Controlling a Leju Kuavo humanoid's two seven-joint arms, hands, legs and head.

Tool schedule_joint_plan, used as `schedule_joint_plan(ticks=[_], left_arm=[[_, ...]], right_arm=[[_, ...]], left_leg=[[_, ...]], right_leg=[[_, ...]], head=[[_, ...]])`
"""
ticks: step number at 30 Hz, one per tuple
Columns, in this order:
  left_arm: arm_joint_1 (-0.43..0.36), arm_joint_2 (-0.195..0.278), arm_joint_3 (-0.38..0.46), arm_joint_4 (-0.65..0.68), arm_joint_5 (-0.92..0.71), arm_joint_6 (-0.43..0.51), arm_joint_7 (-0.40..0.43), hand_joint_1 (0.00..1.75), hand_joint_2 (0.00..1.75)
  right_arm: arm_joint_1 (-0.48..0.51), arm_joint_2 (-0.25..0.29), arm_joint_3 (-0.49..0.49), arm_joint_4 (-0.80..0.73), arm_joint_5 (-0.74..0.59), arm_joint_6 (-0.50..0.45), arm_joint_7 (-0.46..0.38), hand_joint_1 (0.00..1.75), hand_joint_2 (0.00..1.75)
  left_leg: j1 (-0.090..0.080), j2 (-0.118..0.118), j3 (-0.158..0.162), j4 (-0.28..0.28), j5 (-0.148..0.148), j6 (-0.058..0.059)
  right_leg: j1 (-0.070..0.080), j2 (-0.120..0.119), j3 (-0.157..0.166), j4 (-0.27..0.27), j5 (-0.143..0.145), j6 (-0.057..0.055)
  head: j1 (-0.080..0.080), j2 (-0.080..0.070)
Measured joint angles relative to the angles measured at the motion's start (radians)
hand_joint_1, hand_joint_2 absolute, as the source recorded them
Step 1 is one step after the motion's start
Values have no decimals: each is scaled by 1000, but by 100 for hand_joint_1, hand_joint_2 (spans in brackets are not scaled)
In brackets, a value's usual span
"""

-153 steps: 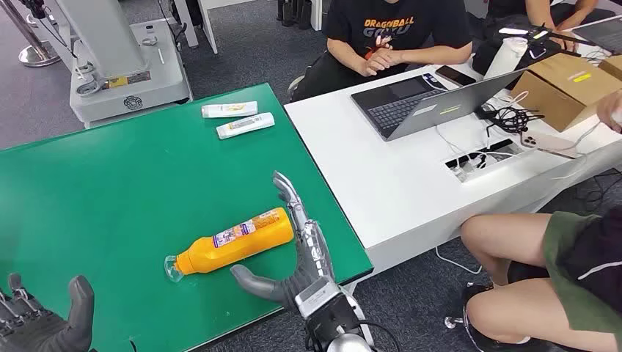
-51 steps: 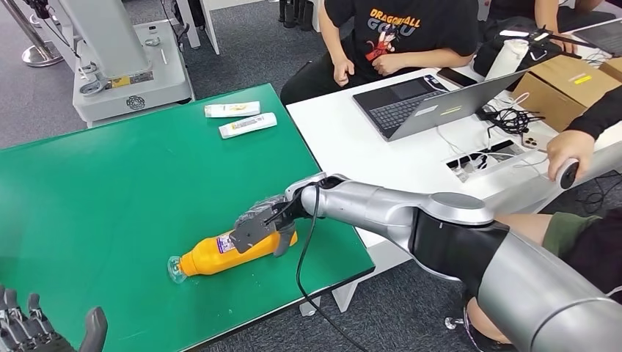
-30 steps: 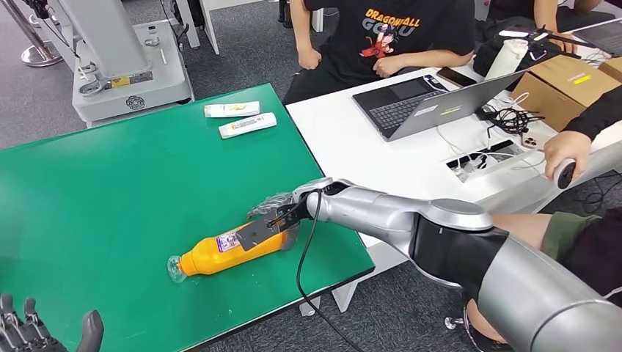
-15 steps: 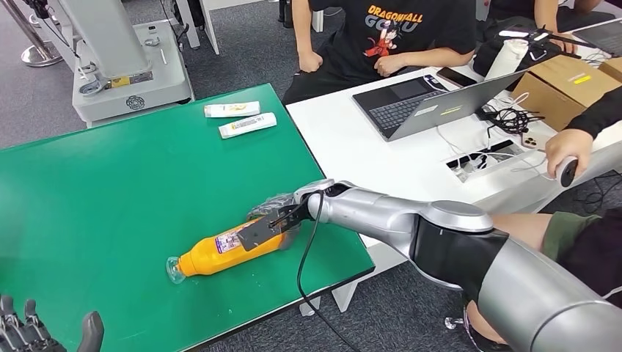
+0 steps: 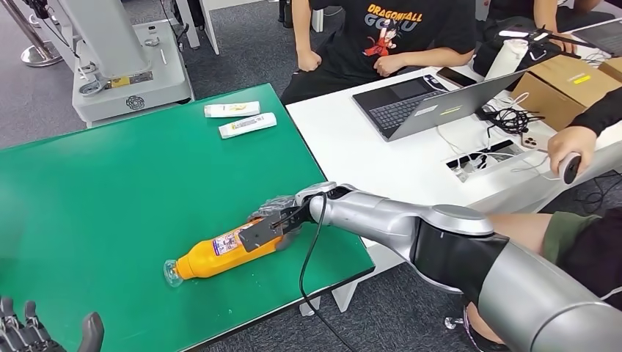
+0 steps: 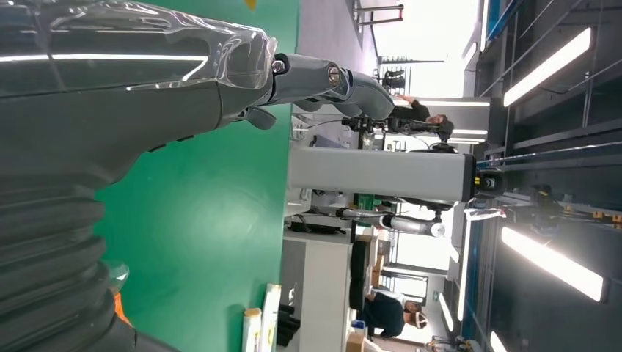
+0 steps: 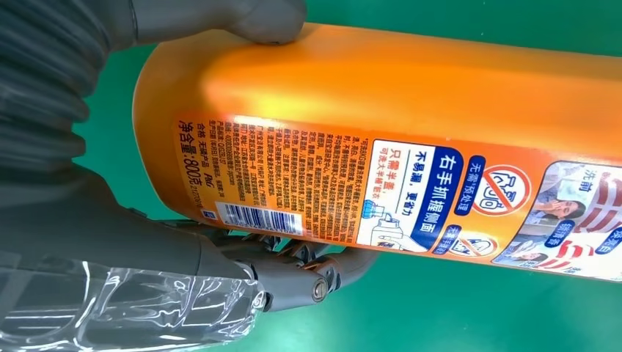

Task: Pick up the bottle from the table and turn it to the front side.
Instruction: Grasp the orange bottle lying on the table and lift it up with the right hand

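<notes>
An orange bottle (image 5: 220, 253) with a clear cap lies on its side on the green table (image 5: 110, 191), cap toward the near left. Its back label with small print and a barcode faces up (image 7: 411, 191). My right hand (image 5: 270, 224) grips the bottle's base end, thumb on one side and fingers (image 7: 308, 268) wrapped under the other. My left hand (image 5: 37, 334) hangs at the table's near left corner, fingers apart and holding nothing; the left wrist view shows its fingers (image 6: 323, 77) spread over the green surface.
Two white tubes (image 5: 238, 117) lie at the table's far edge. A white desk (image 5: 381, 176) with a laptop (image 5: 433, 99), cables and boxes stands right of the table. People sit at it. A grey machine base (image 5: 128, 73) stands behind the table.
My right arm has swung in over the table and its hand has closed around the bottle's base. Over the last second the bottle has shifted slightly toward the near left.
</notes>
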Motion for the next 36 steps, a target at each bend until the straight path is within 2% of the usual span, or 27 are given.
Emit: schedule_joint_plan(ticks=[20, 22, 27, 32, 36], left_arm=[[11, 0, 6, 0, 0, 16, -6, 0, 175], [12, 0, 6, 0, 0, 18, -7, 0, 175], [21, -2, 7, 0, -6, 31, -14, 0, 175], [20, -6, 7, 0, -9, 35, -21, 0, 175], [4, -11, 7, 0, -12, 30, -24, 0, 175]], right_arm=[[16, 0, -59, -2, 1, -52, -23, 175, 175], [19, 0, -61, -4, 0, -79, -26, 175, 175], [69, 2, -135, -41, 6, -294, -52, 175, 175], [173, 7, -275, -153, 56, -535, -98, 175, 175], [273, 11, -392, -273, 72, -686, -132, 175, 175]], left_leg=[[0, 0, 0, 0, 0, 0], [0, 0, 0, 0, 0, 0], [0, 0, 0, 0, 0, 0], [0, -1, -1, 0, 0, 0], [0, -1, -1, 0, 0, 0]], right_leg=[[0, 0, 0, 0, 0, 0], [0, 0, 0, 0, 0, 0], [0, 0, 0, 0, 0, 0], [0, -1, 0, 0, 0, 0], [0, -1, -1, 0, -1, 0]], head=[[0, 0], [0, 0], [0, 0], [0, 0], [0, 0]])
